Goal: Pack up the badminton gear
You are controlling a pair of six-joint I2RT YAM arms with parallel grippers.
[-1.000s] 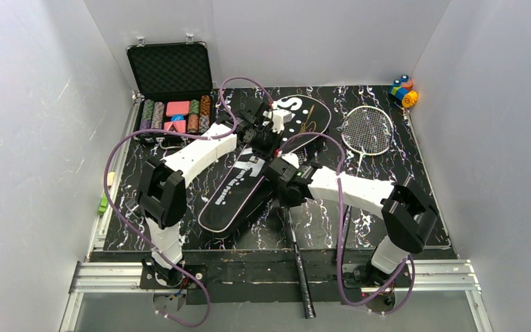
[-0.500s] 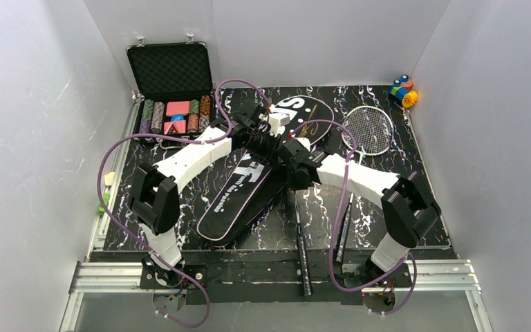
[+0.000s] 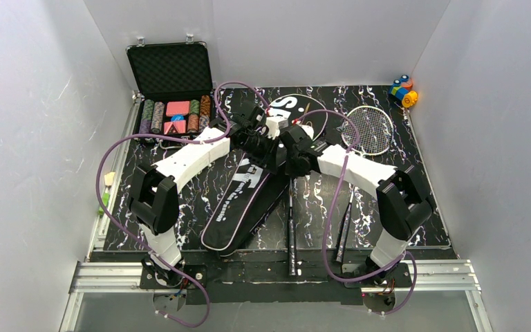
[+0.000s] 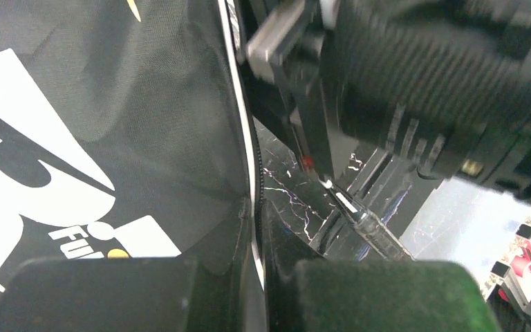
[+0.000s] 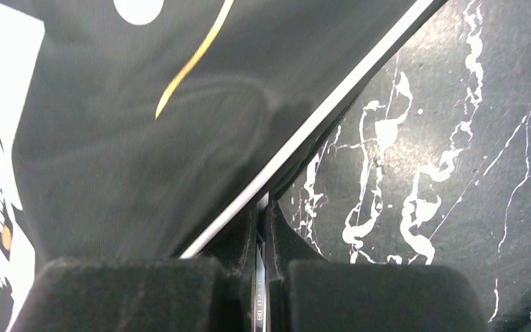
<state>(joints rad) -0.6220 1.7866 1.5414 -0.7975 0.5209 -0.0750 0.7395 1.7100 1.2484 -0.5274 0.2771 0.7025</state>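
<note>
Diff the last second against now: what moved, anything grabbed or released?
The right gripper moved toward the far side, and the racket handle that overhung the near edge slid farther in with it. The narrow end of the bag swung nearer the bases. The left gripper stayed shut on the bag's edge, the right on the racket's shaft; nothing let go. The second racket, chip case and toy blocks are unchanged.

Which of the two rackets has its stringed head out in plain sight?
The right-hand racket, its round silver head lying uncovered beside the black bag. The other racket shows only its dark handle; its head is hidden.
</note>
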